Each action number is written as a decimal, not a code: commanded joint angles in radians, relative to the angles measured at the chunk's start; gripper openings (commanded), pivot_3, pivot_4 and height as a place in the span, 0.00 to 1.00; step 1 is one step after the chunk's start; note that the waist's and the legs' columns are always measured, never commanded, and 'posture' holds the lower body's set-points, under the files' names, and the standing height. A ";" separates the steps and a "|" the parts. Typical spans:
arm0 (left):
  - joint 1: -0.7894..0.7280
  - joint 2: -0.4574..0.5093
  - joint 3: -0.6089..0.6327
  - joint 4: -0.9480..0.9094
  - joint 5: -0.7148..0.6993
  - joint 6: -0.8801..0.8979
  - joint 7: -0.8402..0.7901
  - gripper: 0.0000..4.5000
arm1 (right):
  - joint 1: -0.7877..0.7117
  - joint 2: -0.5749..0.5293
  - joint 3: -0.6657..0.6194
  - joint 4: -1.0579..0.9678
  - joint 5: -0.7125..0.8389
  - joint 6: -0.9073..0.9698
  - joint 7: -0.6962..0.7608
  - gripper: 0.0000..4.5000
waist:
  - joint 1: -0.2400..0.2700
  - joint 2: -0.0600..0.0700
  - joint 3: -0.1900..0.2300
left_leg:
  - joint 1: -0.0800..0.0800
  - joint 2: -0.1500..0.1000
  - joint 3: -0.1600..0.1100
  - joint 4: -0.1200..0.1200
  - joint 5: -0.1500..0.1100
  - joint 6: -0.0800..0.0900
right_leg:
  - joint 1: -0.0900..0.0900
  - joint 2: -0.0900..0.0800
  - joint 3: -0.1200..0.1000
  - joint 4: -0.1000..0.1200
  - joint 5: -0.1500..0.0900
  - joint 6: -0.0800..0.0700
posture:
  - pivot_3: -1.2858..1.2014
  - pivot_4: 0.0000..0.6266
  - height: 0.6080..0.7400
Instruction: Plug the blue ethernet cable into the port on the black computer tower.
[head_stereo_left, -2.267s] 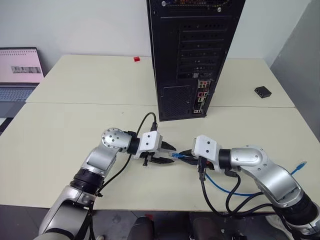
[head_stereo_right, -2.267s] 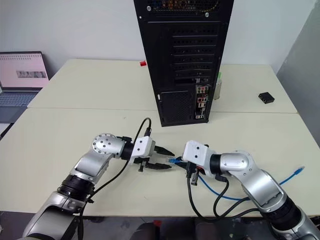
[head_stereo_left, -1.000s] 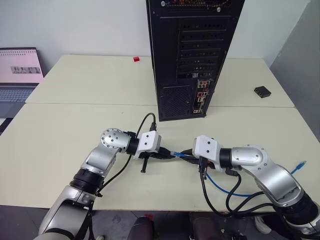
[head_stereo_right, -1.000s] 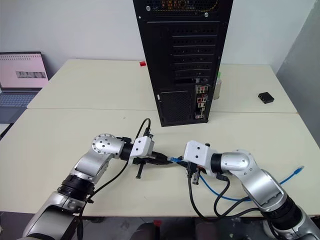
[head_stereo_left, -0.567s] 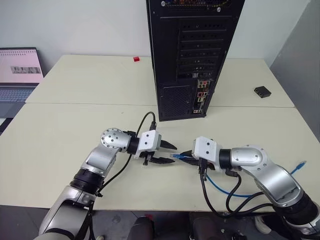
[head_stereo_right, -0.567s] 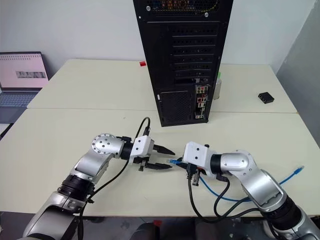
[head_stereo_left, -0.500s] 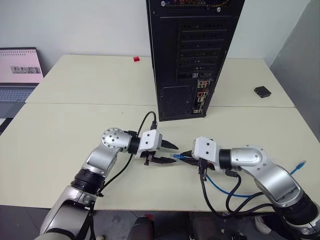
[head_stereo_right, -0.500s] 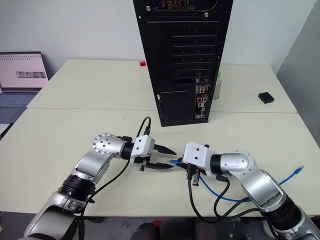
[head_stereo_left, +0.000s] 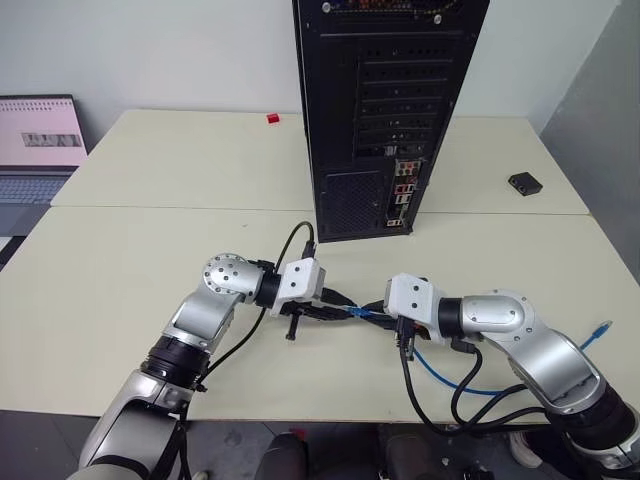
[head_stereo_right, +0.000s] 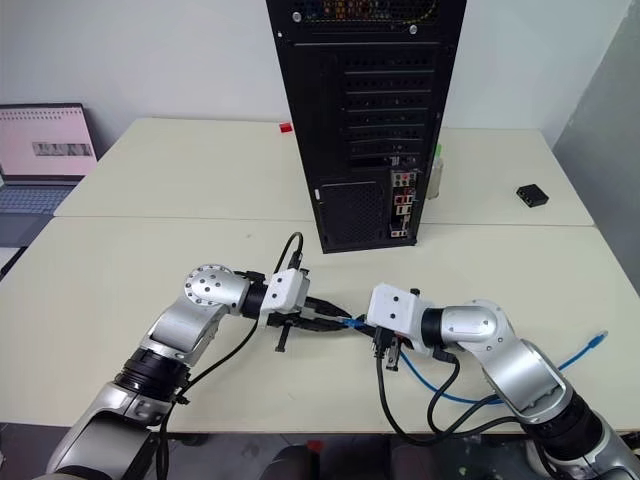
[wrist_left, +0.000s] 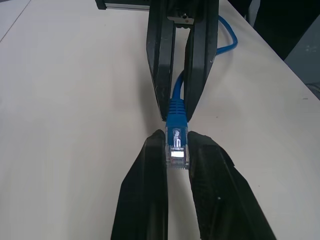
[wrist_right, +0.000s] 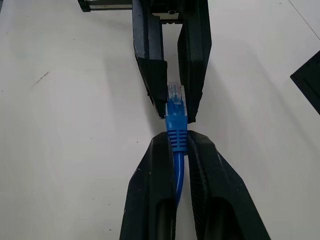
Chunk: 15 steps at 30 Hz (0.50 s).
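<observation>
The black computer tower stands upright at the back middle, its rear panel facing me. The port sits somewhere in the strip of coloured connectors; I cannot single it out. Both grippers meet tip to tip low over the table in front of the tower. My right gripper is shut on the blue boot of the blue ethernet cable. My left gripper is shut on that end's clear plug. The rest of the cable loops under my right arm to its free end at the right edge.
An open laptop sits at the far left. A small black box lies at the back right, and a small red object lies left of the tower. A pale bottle stands behind the tower's right side.
Half a second ago the left gripper's fingers stood apart at the plug's tip; now they have closed on the plug. The right gripper has kept its hold and place.
</observation>
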 joint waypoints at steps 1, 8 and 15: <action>-0.009 0.009 0.014 -0.007 0.006 -0.032 0.003 0.07 | -0.002 0.000 -0.010 -0.018 0.007 -0.018 0.009 0.02 | 0.000 0.000 0.000 | 0.000 0.000 0.000 0.000 0.000 0.000 | 0.000 0.000 0.000 0.000 0.000 0.000 | 0.52 0.24 1.00; -0.007 -0.017 0.020 -0.002 0.006 -0.061 0.029 0.07 | -0.003 -0.017 -0.022 -0.030 0.016 -0.019 0.025 0.18 | 0.000 0.000 0.000 | 0.000 0.000 0.000 0.000 0.000 0.000 | 0.000 0.000 0.000 0.000 0.000 0.000 | 0.52 0.24 1.00; 0.041 -0.030 0.044 -0.008 0.036 -0.220 0.105 0.07 | 0.019 -0.099 -0.177 -0.137 0.147 0.101 0.074 0.52 | 0.001 0.000 0.000 | 0.000 0.000 0.000 0.000 0.000 0.000 | 0.000 0.000 0.000 0.000 0.000 0.000 | 0.52 0.24 1.00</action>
